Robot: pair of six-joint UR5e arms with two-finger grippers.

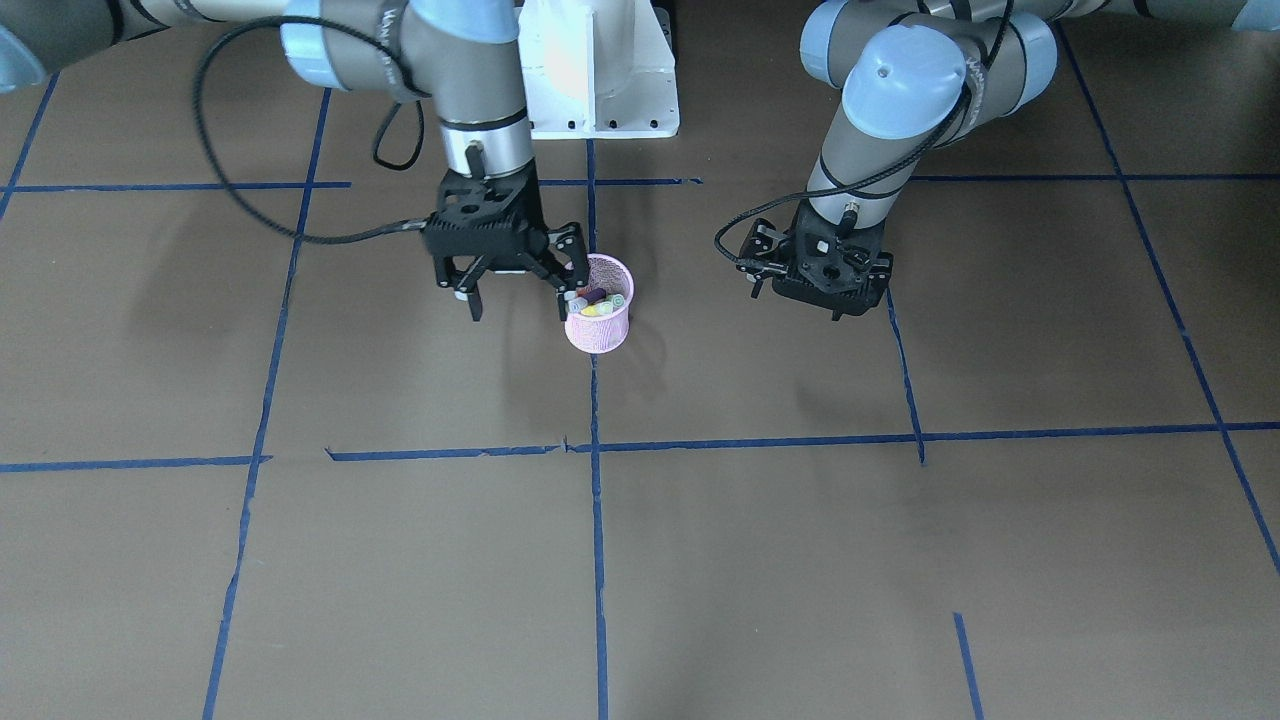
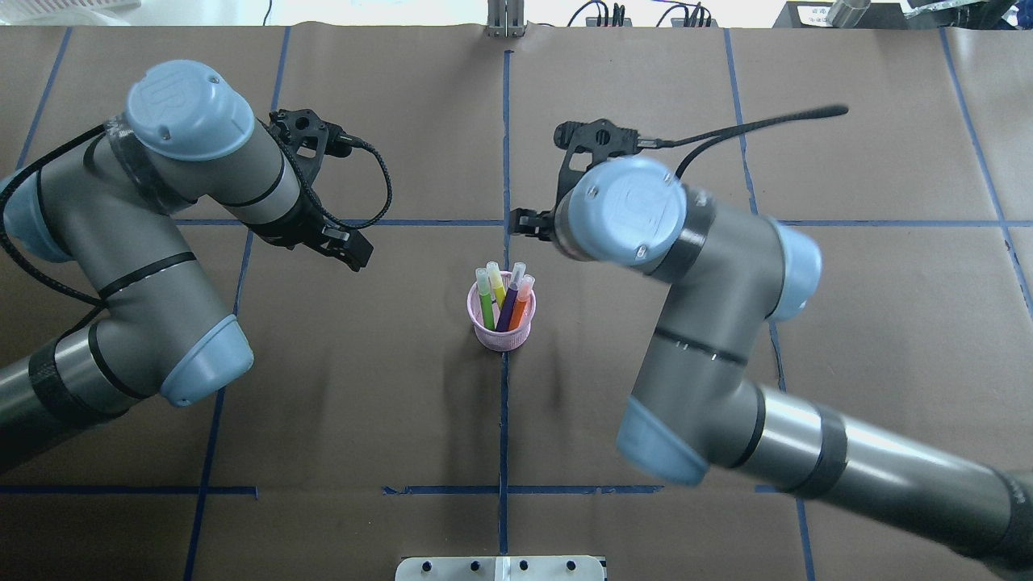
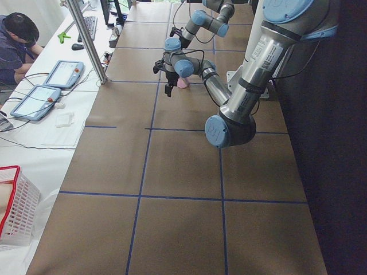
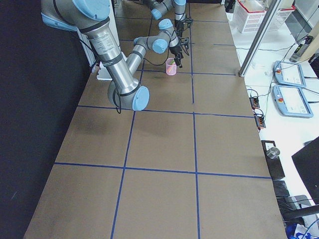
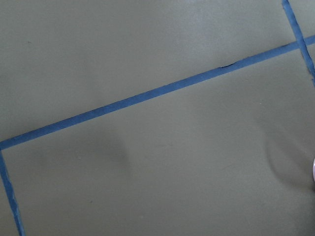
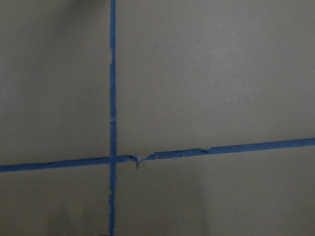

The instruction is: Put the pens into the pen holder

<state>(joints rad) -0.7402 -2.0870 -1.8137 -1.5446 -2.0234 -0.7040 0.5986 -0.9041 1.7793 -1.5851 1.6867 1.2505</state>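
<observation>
The pink mesh pen holder (image 1: 597,325) stands upright near the table's middle line; it also shows in the overhead view (image 2: 502,331). Several pens stand in it, cap ends up: green (image 2: 487,305), yellow (image 2: 498,289), purple (image 2: 508,311) and orange (image 2: 521,303). My right gripper (image 1: 520,300) hangs just beside the holder, open and empty, one finger (image 1: 564,303) close to the rim. In the overhead view it is mostly hidden under its own arm. My left gripper (image 1: 845,300) hovers over bare table well to the holder's other side; its jaws stand open.
Brown paper with blue tape lines (image 1: 596,520) covers the table. The robot's white base (image 1: 600,70) stands behind the holder. Both wrist views show paper and tape, the left one also a sliver of the holder. An operator sits at a side desk (image 3: 17,40).
</observation>
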